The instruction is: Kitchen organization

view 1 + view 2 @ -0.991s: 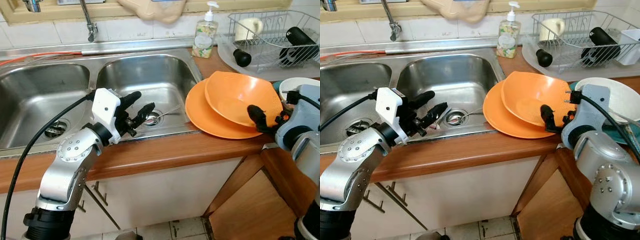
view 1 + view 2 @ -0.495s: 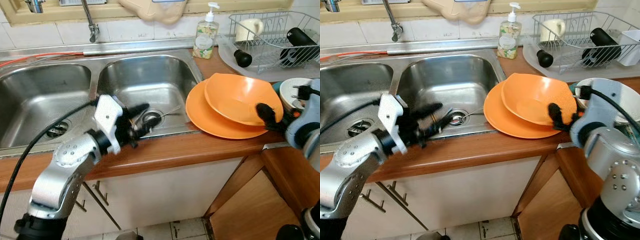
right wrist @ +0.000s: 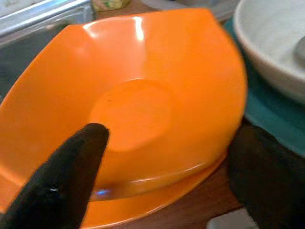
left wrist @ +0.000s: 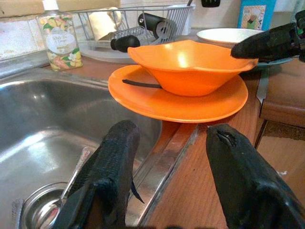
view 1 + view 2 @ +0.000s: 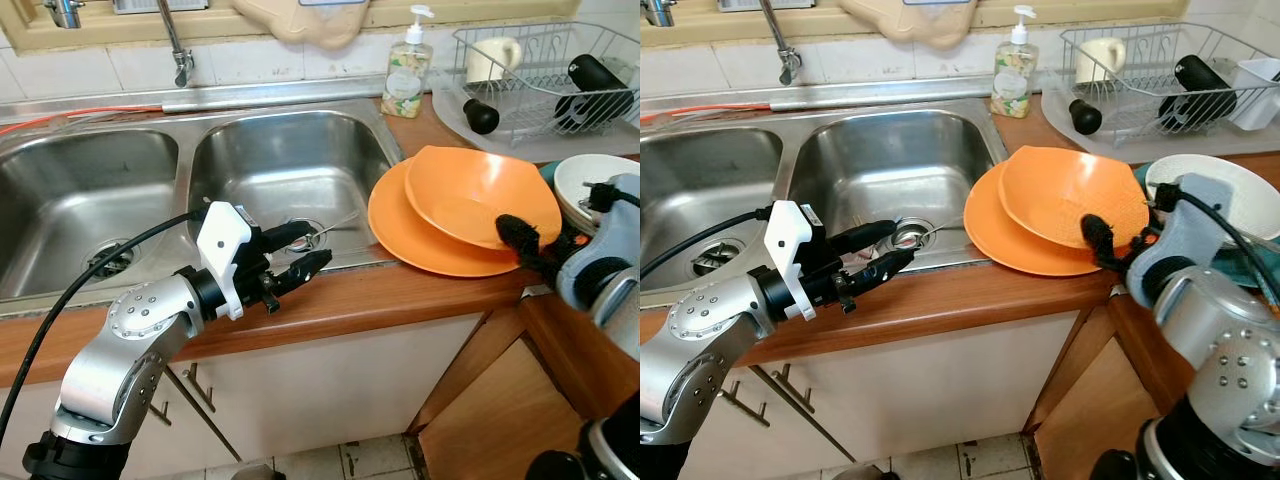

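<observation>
Our right gripper (image 3: 157, 181), fingers apart, straddles the glossy orange bowl (image 5: 480, 195) on its flat orange plate (image 5: 415, 235) at the counter's front edge (image 5: 400, 295). Our left gripper (image 5: 297, 254) gapes over the steel sink's rim (image 5: 340, 262).

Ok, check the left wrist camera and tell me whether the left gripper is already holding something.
No. The left gripper is open, its fingers apart over the counter edge with nothing between them.

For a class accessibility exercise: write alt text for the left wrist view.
The open left gripper hovers over the sink edge, facing an orange bowl on an orange plate. Behind stand a soap bottle and dish rack.
</observation>
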